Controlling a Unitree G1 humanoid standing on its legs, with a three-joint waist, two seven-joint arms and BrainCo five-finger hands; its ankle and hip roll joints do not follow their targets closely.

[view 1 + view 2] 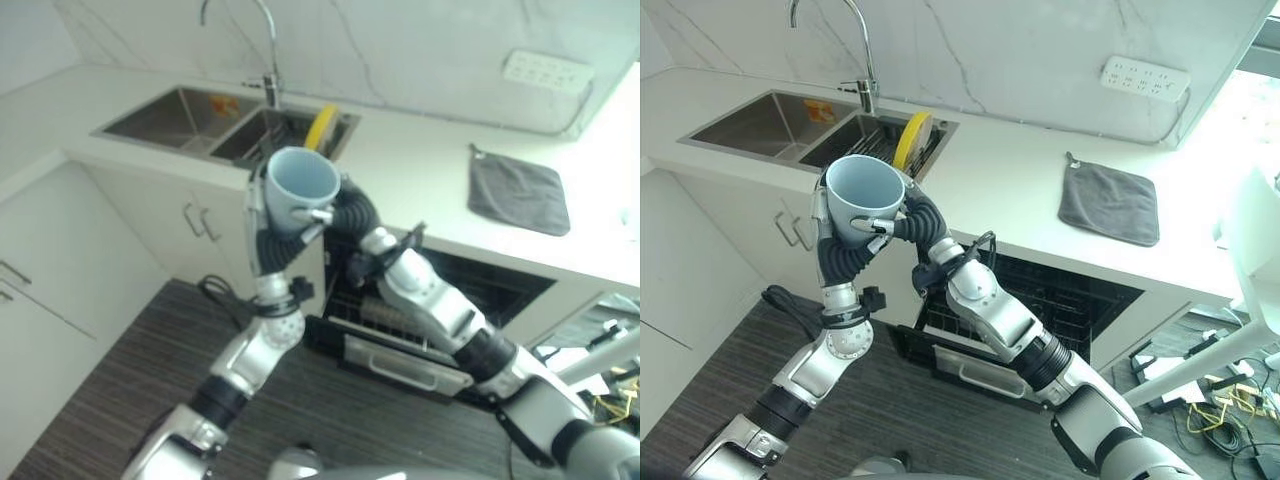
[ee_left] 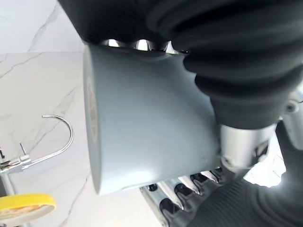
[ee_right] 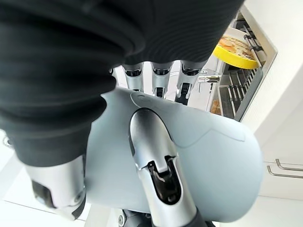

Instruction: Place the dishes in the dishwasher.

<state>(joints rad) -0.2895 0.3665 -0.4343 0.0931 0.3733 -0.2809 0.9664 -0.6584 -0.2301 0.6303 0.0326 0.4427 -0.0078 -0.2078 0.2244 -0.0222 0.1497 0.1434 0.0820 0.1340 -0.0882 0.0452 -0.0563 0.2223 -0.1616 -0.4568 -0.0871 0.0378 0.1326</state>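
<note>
A pale blue-grey mug is held up in mid-air, mouth tipped toward the robot's head, w/ both hands on it at once. The left hand comes up from below, fingers curled round the mug's body from the sink side. The right hand reaches across from the robot's right & also grips it; in the right wrist view its thumb lies along the mug wall w/ fingers wrapped behind. So both hands are clenched on the mug, looks like a hand-to-hand pass.

Behind the mug is a double sink w/ a tall curved tap. The nearer basin holds a rack w/ a yellow plate standing on edge. On the white counter to the robot's right lies a grey cloth, well apart from the sink. Below the counter the dishwasher stands open, its rack pulled out above the dark striped floor.

To do this step well, I'd judge: one hand should be firmly set before the other lets go, so the mug never hangs on a loose grip. Then lower it to the rack, turn the mouth downward & seat it clear of the rack's front edge.
</note>
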